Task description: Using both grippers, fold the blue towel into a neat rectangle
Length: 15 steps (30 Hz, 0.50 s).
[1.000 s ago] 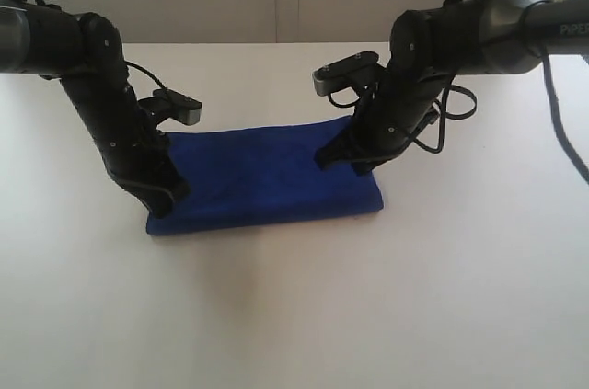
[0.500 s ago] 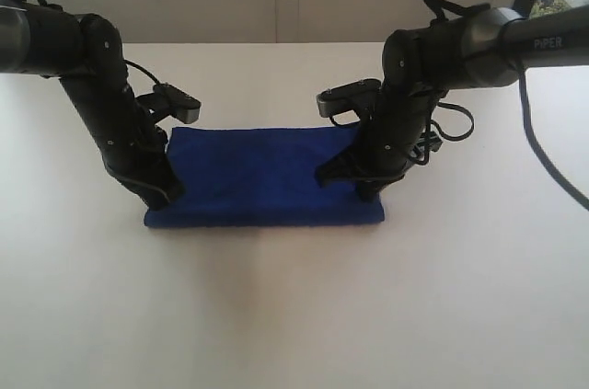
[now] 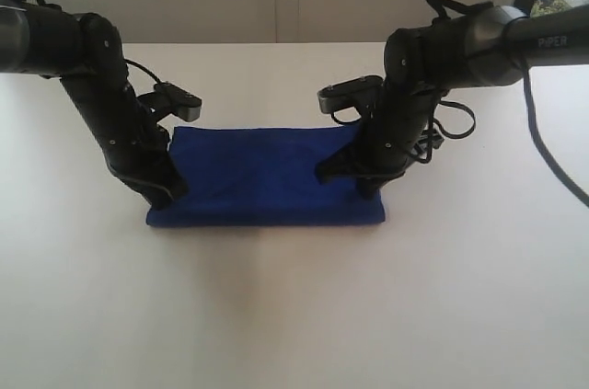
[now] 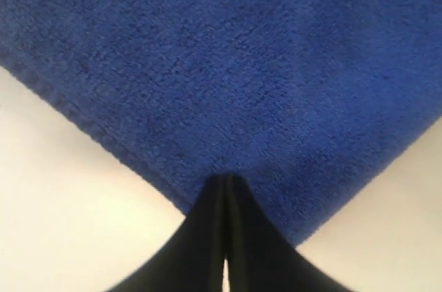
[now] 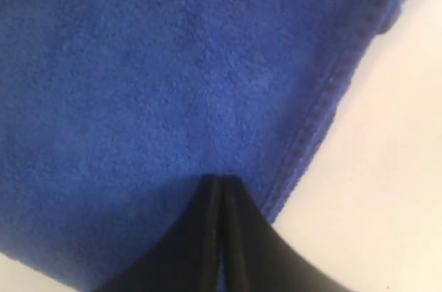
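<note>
The blue towel (image 3: 262,177) lies on the white table as a flat, folded rectangle. My left gripper (image 3: 170,198) points down at its front left corner, jaws shut, tips touching the cloth. My right gripper (image 3: 373,188) points down at the front right corner, also shut. In the left wrist view the closed fingertips (image 4: 226,178) rest on the towel (image 4: 228,64) close to its corner, with no cloth pinched between them. The right wrist view shows the same: shut tips (image 5: 219,179) on the towel (image 5: 173,64) beside its stitched hem.
The white table (image 3: 294,315) stretches wide in front of the towel and to both sides. A pale wall stands behind its far edge. Black cables hang from the right arm (image 3: 442,49).
Over the last second the right arm shifted a little and the towel's right end settled flatter and squarer. The left arm has barely moved. Both grippers stayed shut.
</note>
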Motion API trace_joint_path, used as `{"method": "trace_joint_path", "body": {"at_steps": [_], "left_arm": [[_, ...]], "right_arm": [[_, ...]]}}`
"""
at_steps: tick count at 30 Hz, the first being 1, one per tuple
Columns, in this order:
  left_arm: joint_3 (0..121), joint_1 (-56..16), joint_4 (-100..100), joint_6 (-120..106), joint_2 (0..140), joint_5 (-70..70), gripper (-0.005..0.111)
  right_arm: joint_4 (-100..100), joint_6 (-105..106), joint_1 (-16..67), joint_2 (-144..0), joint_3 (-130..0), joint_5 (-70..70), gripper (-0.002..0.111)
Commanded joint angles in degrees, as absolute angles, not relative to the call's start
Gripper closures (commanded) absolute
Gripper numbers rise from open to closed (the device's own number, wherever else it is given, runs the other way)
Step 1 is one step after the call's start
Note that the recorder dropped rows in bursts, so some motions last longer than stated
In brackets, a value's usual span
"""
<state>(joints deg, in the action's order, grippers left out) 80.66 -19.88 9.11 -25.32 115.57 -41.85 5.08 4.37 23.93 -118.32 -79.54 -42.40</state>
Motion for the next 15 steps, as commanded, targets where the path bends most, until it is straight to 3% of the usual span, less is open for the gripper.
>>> {"method": "trace_joint_path", "body": {"at_steps": [1,9,15], "left_arm": [[80.7,-20.1,10.0,-25.3,112.3,-43.1,0.107],[80.7,-20.1,9.9,-24.5,104.3,-47.0,0.107],[80.7,-16.3,9.9,-3.7,98.8,-52.0,0.107]], "right_arm": [[4.4,3.6,23.3,-114.4,-79.4,-39.9,0.108],[4.3,2.7,23.3,-106.1,-79.4,-43.9,0.108],[7.4,-0.6,21.9,-100.5,-76.6,-47.5,0.108]]}}
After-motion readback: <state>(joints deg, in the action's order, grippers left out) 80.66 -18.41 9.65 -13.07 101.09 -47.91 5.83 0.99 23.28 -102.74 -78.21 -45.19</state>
